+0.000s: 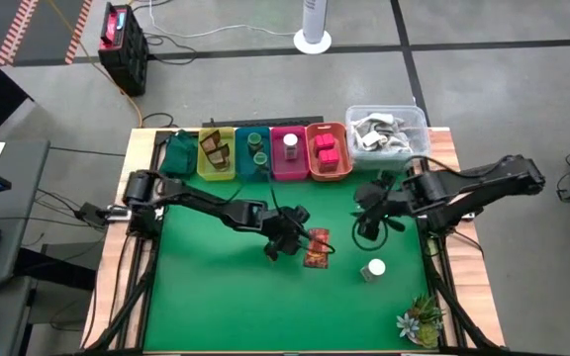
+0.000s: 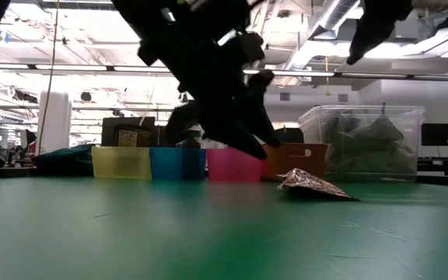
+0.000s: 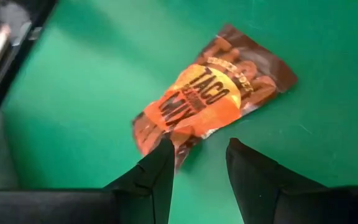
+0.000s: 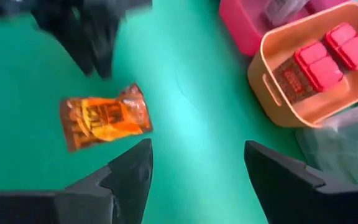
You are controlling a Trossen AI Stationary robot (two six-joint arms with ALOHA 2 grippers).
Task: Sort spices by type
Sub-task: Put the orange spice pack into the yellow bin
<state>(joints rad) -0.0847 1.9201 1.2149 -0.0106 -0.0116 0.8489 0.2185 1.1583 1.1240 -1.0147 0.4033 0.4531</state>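
Observation:
A brown and orange packet (image 3: 210,99) marked TACO MIX lies flat on the green mat (image 1: 226,297), right of the table's middle (image 1: 316,248). My left gripper (image 3: 197,158) is open and slants down just short of the packet's near end (image 1: 290,242). It hangs a little above the mat (image 2: 257,146). My right gripper (image 4: 197,165) is open and empty, raised over the mat to the right (image 1: 369,213). A white-capped jar (image 1: 374,269) stands on the mat near the right edge.
Along the far edge stand a yellow bin (image 1: 216,153) with brown packets, a blue bin (image 1: 255,150) with green jars, a pink bin (image 1: 290,153) with a white-capped jar and an orange bin (image 4: 309,68) with red-lidded spice containers. There is also a clear tub (image 1: 386,133) and a spiky plant (image 1: 422,318).

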